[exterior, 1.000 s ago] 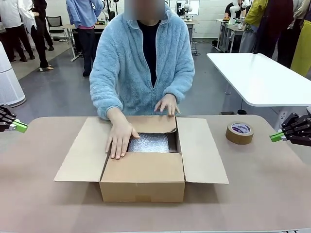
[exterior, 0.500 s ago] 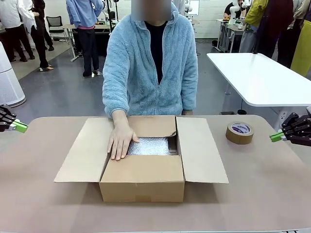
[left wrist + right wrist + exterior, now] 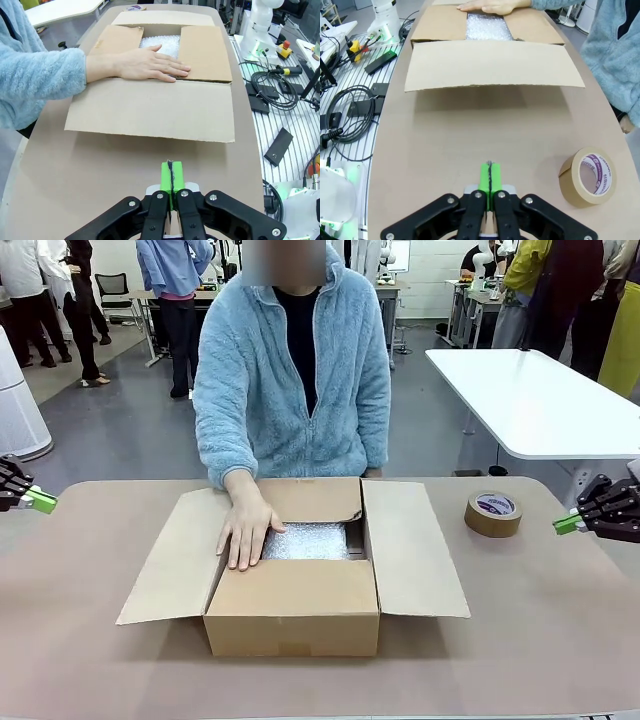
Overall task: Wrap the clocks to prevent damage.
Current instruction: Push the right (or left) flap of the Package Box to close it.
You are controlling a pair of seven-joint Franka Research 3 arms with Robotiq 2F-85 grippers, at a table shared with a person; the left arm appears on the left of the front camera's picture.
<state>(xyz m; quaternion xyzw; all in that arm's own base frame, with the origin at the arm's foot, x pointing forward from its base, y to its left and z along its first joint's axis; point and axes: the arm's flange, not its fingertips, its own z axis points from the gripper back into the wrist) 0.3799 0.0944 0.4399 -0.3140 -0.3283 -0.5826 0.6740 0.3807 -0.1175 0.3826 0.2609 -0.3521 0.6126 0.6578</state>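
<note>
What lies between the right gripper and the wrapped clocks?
In the right wrist view: bare table, then the cardboard box's open flap. The tape roll lies aside.

Open cardboard box [image 3: 292,615] sits mid-way on the tan table [image 3: 540,640]. Its side flaps are spread outward, and the near and far flaps are folded in with a gap between. A brown tape roll [image 3: 493,513] lies flat to the right, well apart from the box. A person in a light blue fleece jacket [image 3: 290,390] is at the far edge. A white table [image 3: 540,400] is behind on the right. Black cables [image 3: 345,100] and a red stop button [image 3: 354,46] sit on a slotted metal bench beside the table.
</note>
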